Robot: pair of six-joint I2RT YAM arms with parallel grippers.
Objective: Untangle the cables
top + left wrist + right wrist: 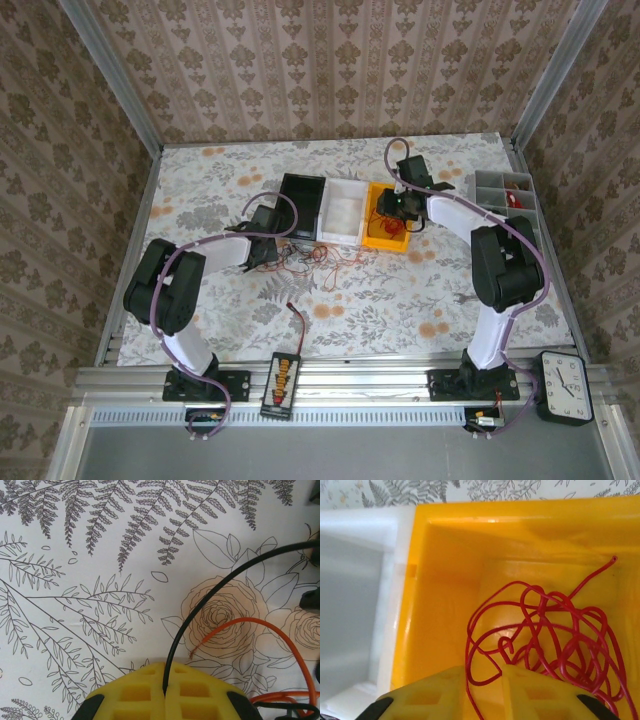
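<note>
Our left gripper [165,680] clamps a thin black cable [210,592]; our right gripper [484,690], jaws apart, hovers over tangled red wires [555,630] in a yellow plastic bin [445,580].

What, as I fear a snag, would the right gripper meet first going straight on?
Likely the red cables bunched in the yellow bin, just ahead of the right gripper; then the bin's floor. Depth is unclear.

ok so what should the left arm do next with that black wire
Probably lift the left fingers slowly: they are shut on the thin black wire, which lies close beside a thin orange-red wire, so a gentle pull might separate them.
</note>
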